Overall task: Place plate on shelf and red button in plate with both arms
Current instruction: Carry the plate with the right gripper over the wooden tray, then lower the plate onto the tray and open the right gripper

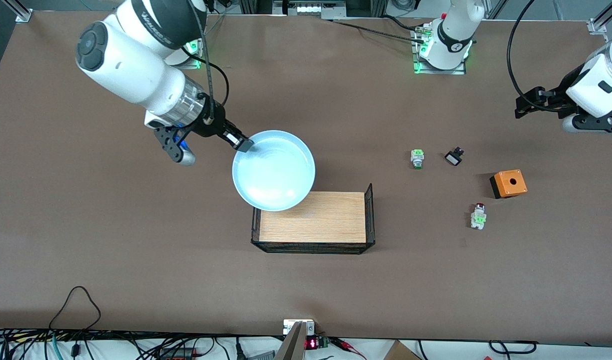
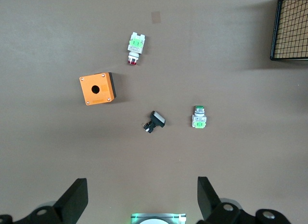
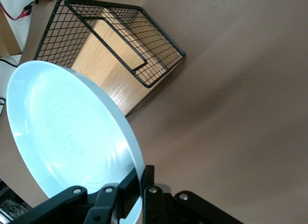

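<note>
Right tool (image 1: 242,144) pinching plate (image 1: 274,170) rim, plate held over basket (image 1: 370,215) corner toward 10 o'clock; left tool (image 1: 523,107) spread, waiting, with red button (image 1: 478,216) on bench (image 1: 135,250) toward 7 o'clock, long axis roughly 12–6.

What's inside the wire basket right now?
Only the wire basket's bare wooden floor shows. The plate, gripped by the right tool, hangs over one corner and hides the floor there.
</note>
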{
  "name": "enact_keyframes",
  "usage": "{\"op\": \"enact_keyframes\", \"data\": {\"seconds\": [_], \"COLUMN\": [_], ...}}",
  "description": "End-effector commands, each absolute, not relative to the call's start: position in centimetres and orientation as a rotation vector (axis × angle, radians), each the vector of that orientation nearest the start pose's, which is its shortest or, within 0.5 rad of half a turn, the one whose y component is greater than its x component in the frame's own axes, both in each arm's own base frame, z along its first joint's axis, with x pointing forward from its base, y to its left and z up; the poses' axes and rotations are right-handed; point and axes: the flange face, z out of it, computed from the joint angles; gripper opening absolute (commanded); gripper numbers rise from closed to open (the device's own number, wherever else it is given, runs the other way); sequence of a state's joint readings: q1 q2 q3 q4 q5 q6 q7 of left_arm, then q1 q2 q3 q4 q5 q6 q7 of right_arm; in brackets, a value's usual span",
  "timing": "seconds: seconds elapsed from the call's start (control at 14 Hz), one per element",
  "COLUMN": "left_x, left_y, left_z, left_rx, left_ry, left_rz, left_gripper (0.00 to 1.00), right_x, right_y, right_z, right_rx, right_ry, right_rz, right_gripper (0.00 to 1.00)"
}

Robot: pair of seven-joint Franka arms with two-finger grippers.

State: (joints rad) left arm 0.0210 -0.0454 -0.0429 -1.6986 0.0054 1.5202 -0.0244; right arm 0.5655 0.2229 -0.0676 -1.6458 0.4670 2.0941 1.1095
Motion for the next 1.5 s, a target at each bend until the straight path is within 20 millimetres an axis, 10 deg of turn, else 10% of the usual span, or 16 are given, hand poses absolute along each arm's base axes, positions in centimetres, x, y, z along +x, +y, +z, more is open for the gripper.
{"op": "enact_keyframes", "data": {"seconds": [0.0,0.64,1.43], "left_x": [53.4,53.4,53.4], "left_y": [-0.9,-0.9,-0.9], "left_z": [59.1,59.1,59.1], "left_rx": [-3.102,-3.102,-3.102], "left_ry": [0.028,0.028,0.028], "left_rz": [0.204,0.209,0.209], "left_gripper": [1.00,1.00,1.00], "right_x": [56.6,57.3,58.9], "right_y": [36.9,41.8,42.8], "right_z": [50.1,45.1,39.7], "right_rx": [-2.431,-2.440,-2.410], "right_ry": [1.079,1.145,1.180], "right_rz": [0.160,0.090,0.004], "right_gripper": [0.00,0.00,0.00]}}
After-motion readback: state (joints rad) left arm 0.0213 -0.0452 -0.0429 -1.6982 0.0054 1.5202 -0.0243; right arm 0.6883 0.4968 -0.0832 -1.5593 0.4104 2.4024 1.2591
